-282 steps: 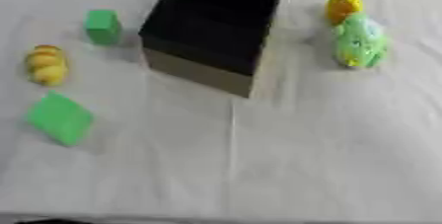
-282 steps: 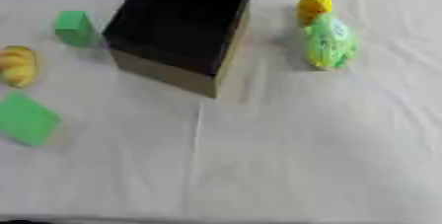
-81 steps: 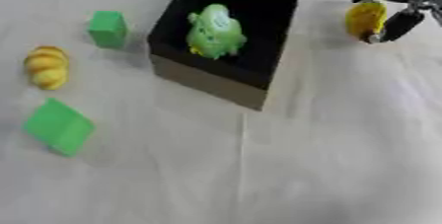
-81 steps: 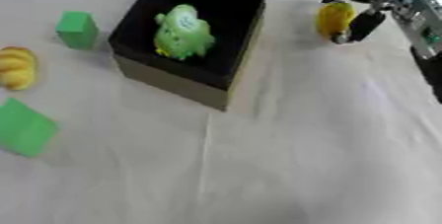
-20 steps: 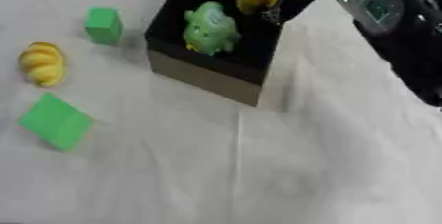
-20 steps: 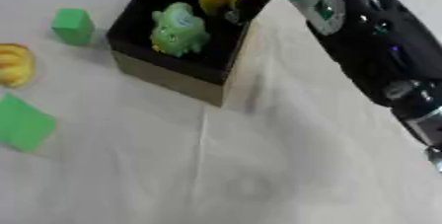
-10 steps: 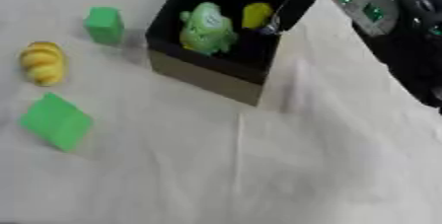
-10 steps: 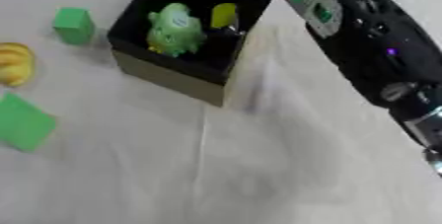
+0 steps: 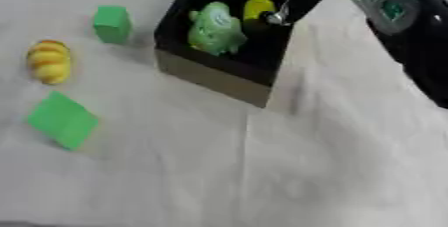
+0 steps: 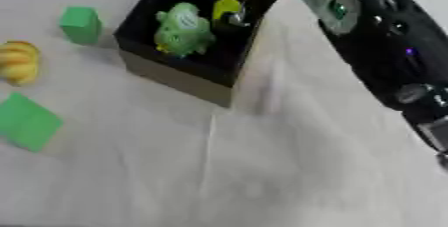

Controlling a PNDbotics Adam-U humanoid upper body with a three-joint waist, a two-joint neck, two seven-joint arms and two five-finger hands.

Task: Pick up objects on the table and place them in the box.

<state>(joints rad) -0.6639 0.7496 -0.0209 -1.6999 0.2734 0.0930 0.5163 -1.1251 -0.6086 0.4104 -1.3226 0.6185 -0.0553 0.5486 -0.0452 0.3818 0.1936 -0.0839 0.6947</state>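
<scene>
The black box (image 9: pixel 214 77) stands at the top middle with its tan side toward me. Inside it lie a green frog toy (image 9: pixel 214 28) and, to its right, a yellow toy (image 9: pixel 258 7). My right hand (image 9: pixel 296 2) reaches in from the upper right, over the box's right rim. It is open, its fingers pointing down just beside the yellow toy and holding nothing. On the cloth left of the box are a small green cube (image 9: pixel 112 23), a yellow striped toy (image 9: pixel 48 61) and a flat green block (image 9: pixel 61 120). My left hand is out of sight.
My right forearm (image 10: pixel 376 46) crosses the upper right part of the table. A white cloth (image 9: pixel 262 171) covers the table; it shows bare in front of the box and at the right.
Earlier my right hand held the yellow toy above the box. The toy now lies inside beside the frog, and the fingers have let go of it.
</scene>
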